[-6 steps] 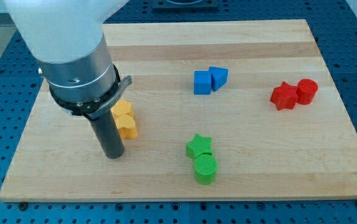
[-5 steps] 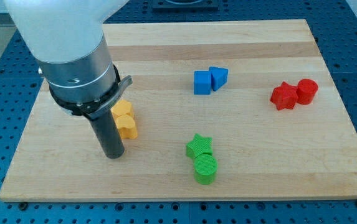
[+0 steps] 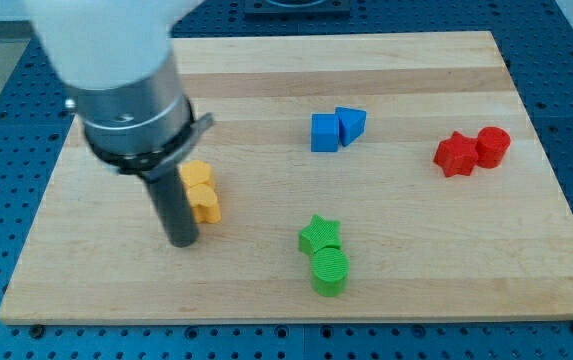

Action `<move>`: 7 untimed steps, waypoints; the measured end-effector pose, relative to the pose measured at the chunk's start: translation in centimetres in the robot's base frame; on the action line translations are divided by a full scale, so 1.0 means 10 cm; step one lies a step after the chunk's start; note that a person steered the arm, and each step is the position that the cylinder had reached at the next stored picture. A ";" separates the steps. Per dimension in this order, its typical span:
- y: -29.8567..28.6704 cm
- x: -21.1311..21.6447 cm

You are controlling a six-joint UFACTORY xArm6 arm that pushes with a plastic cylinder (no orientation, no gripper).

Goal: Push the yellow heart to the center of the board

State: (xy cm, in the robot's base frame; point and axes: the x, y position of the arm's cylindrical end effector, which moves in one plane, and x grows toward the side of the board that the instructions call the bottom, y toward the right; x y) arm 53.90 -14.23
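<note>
The yellow heart (image 3: 204, 203) lies on the wooden board (image 3: 386, 260) at the view's left of centre, touching a second yellow block (image 3: 196, 174) just above it. My tip (image 3: 183, 242) rests on the board at the heart's lower left, with the rod right beside the heart. Whether the rod touches the heart cannot be told. The arm's body hides the left part of the upper yellow block.
A blue cube (image 3: 324, 132) and a blue triangular block (image 3: 351, 124) sit above centre. A green star (image 3: 320, 235) and a green cylinder (image 3: 330, 271) sit below centre. A red star-like block (image 3: 455, 155) and a red cylinder (image 3: 493, 146) sit at the right.
The arm and my tip have shifted slightly towards the view's top and right. The blocks have not visibly moved.
</note>
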 end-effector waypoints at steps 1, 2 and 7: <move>-0.16 -0.15; -0.05 -0.32; 1.14 -0.64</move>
State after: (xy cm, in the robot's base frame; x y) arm 47.46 -2.86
